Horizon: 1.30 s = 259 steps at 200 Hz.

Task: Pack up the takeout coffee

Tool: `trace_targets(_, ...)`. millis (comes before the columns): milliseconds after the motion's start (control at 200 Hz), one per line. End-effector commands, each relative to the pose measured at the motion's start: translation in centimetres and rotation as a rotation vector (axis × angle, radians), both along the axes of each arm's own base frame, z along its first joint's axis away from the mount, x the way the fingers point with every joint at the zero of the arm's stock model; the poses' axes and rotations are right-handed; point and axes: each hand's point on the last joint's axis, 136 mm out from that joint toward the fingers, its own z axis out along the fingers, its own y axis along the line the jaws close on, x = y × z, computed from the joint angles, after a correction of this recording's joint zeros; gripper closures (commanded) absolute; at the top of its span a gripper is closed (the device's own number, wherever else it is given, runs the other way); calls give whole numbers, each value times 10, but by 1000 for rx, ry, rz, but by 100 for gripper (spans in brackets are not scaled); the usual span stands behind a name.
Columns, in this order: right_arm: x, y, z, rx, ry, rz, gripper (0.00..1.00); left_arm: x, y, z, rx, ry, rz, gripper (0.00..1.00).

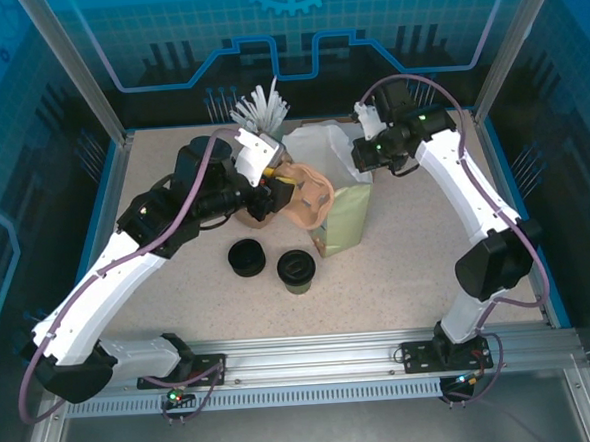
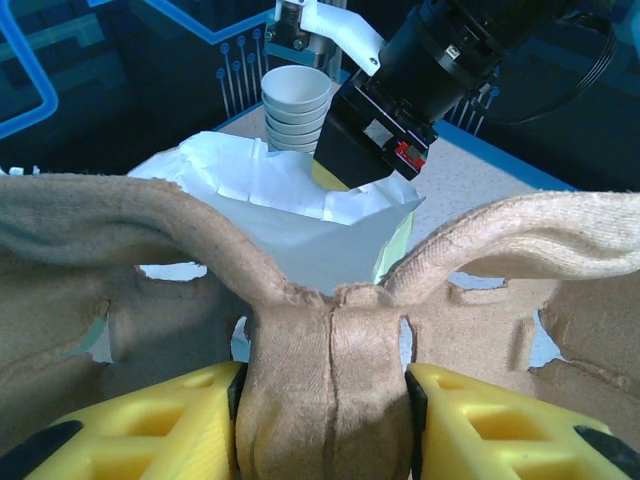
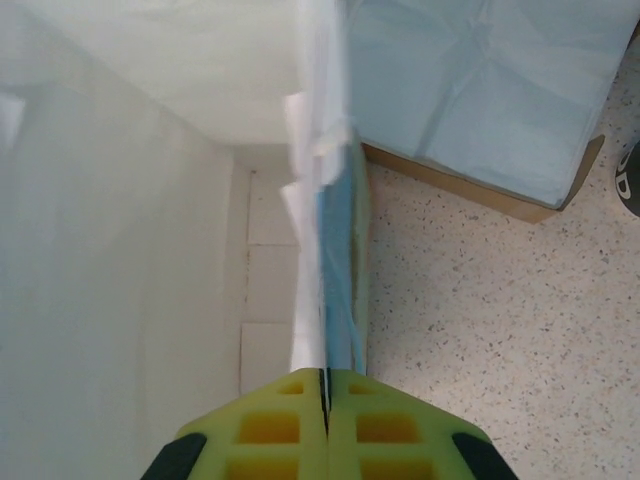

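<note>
Coffee [image 1: 297, 272] markings illegible; right gripper [image 3: 325, 380] pinches bag [image 1: 345, 220], left gripper [image 2: 322, 400] pulp carrier [image 2: 130, 225].

Top cam: fixed high behind the arm bases [image 1: 199, 370], which sit at 6 o'clock. It looks down and fwd over the whole table [image 1: 408, 274], wide and far. L wrist cam: right behind L gripper [image 2: 325, 425], v. close, facing across pulp carrier [image 2: 330, 340] to bag [image 2: 300, 225], with R arm [image 2: 420, 80] at 12–1 o'clock. R wrist cam: just above R gripper [image 3: 325, 400], looking down the bag wall, table at 3–5 o'clock. All three share the bag; top + L wrist also share carrier and R arm.
</note>
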Motion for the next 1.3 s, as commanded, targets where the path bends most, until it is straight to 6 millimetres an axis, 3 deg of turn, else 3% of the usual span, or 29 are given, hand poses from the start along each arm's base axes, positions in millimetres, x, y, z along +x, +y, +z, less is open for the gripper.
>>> trace_targets(0,-23,-6,20,-13,-50,14,99,-13,-7,18,-75,15,-64,55)
trace_targets(215,-59,-21,36,-20,-90,9,100,-32,-28,33,-180,45,-211,55)
trace_targets(460,-95,-30,37,-18,-89,14,100,-43,-43,41,-238,66,-315,55)
trace_targets(950,-132,-24,33,15,-89,74,100,-47,-89,12,-187,182,-494,55)
trace_targets(1291,-140,-19,33,35,-91,103,100,-40,-101,-24,-105,245,-556,55)
